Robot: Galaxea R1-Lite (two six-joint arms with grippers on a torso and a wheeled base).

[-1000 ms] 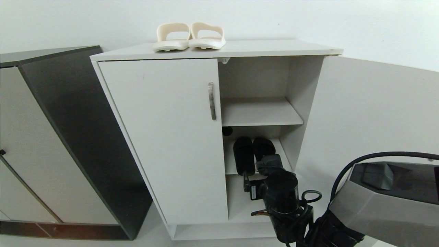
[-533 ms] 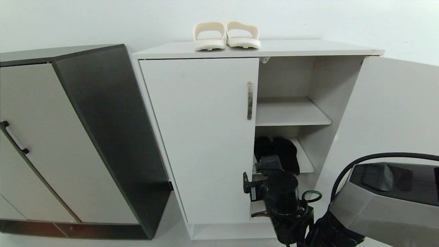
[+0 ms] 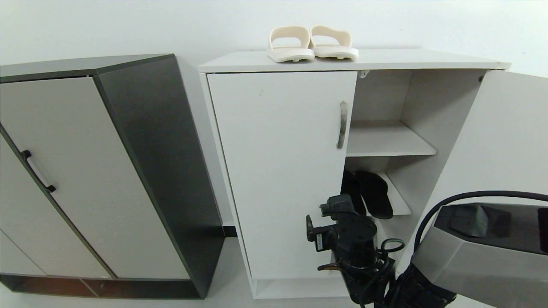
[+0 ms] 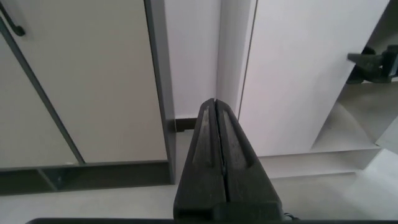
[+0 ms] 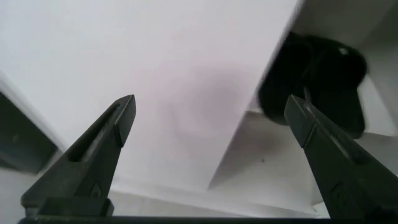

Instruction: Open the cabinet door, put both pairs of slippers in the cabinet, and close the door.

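Cream slippers (image 3: pixel 312 44) sit on top of the white cabinet (image 3: pixel 428 57), whose right door (image 3: pixel 509 141) stands open; black slippers (image 3: pixel 372 194) lie on its second shelf (image 3: pixel 400 205). Right tool (image 5: pixel 209 102) hangs spread before the closed left door (image 3: pixel 278 171), left tool (image 4: pixel 215 102) pressed together near the dark cabinet (image 3: pixel 141 149)

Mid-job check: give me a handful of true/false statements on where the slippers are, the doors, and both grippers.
1. The black slippers lie on a shelf inside the cabinet. True.
2. The cream slippers are inside too. False: they sit on the cabinet's top.
3. The right door stands open. True.
4. The left gripper is open. False: it is shut, empty.
5. The right gripper holds a slipper. False: it is open, empty.
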